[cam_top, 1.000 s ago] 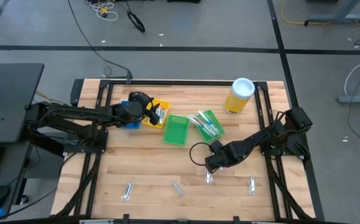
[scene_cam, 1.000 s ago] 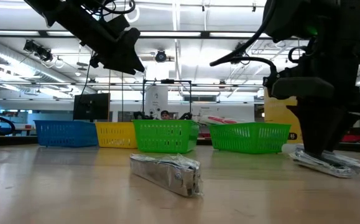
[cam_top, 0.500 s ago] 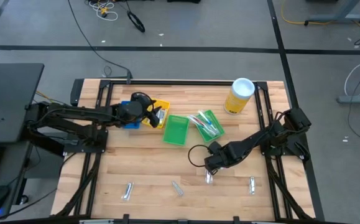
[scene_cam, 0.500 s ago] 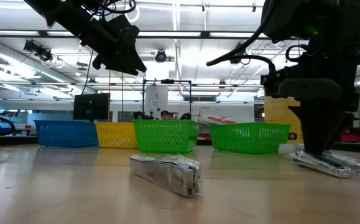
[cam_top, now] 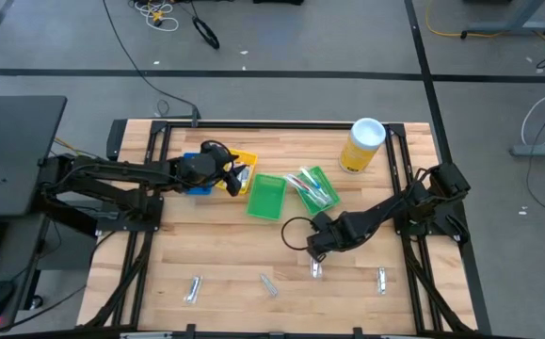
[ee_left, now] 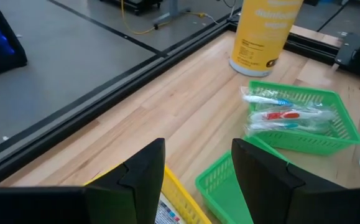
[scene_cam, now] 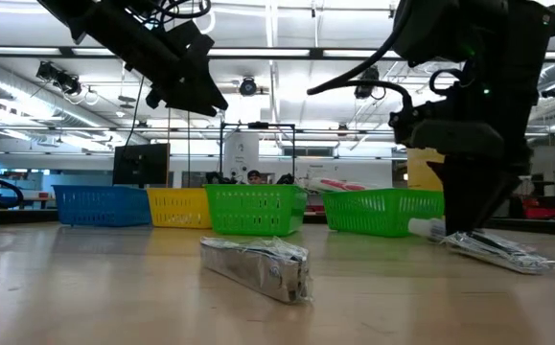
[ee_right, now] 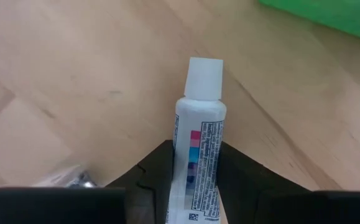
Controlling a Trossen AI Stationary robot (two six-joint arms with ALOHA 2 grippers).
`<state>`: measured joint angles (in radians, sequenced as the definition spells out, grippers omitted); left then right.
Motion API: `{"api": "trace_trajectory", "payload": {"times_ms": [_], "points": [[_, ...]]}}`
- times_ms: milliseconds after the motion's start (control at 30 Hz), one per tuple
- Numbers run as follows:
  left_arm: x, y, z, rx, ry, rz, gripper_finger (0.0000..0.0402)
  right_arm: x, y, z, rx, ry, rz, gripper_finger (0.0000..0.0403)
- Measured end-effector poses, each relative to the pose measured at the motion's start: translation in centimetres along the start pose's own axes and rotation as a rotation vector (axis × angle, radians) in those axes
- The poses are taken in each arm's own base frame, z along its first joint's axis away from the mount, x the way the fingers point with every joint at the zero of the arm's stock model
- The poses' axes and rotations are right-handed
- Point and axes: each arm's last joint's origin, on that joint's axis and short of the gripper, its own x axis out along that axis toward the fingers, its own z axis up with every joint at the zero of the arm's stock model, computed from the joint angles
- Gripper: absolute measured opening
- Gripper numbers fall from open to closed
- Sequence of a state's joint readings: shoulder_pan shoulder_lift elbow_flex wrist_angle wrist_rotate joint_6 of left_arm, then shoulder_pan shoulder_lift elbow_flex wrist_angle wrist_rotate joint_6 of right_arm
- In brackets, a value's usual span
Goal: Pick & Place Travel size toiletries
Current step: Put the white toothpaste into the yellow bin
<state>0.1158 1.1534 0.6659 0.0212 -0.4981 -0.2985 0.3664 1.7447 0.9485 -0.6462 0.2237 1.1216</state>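
White mini toothpaste tube (ee_right: 198, 155) clamped between fingers; silvery tubes (cam_top: 268, 283) on table.

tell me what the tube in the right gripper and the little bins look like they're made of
The toothpaste tube, clamped in the right gripper, looks like smooth white plastic with a matte white cap and printed label. The green bins seem moulded plastic, judging by their slotted mesh walls and slight gloss. The yellow bin looks the same.

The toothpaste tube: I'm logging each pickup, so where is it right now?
The toothpaste tube sits clamped between the right gripper's fingers, low over the table's front right area, just in front of the green bin of toothbrushes.
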Motion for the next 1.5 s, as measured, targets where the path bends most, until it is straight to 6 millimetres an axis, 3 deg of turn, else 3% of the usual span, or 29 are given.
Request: {"api": "trace_trajectory", "payload": {"times_ms": [333, 600, 833, 1033, 1300, 1500], "points": [[-0.1, -0.7, -0.2, 0.000, 0.071, -0.231, 0.0194, -0.1, 0.8, 0.5, -0.056, -0.069, 0.074, 0.0117], [-0.3, -1.4, 0.0, -0.085, 0.121, -0.457, 0.0194, -0.6, 2.3, 2.4, -0.154, -0.314, 0.175, 0.0117], [-0.5, -1.8, 0.6, -0.220, 0.088, -0.497, 0.0194, -1.7, 3.8, 4.2, -0.311, -0.586, 0.221, 0.0117], [-0.3, -1.9, 0.2, -0.274, 0.123, -0.476, 0.0194, -3.1, 4.7, 5.6, -0.542, -0.785, 0.124, 0.0117], [0.7, -2.3, -0.5, -0.301, 0.166, -0.457, 0.0194, -5.7, 4.4, 10.2, -0.662, -0.803, -0.042, 0.0117], [1.8, -2.8, -0.6, -0.305, 0.112, -0.458, 0.0194, -6.4, 3.0, 12.9, -0.705, -0.711, -0.035, 0.0117]]}}
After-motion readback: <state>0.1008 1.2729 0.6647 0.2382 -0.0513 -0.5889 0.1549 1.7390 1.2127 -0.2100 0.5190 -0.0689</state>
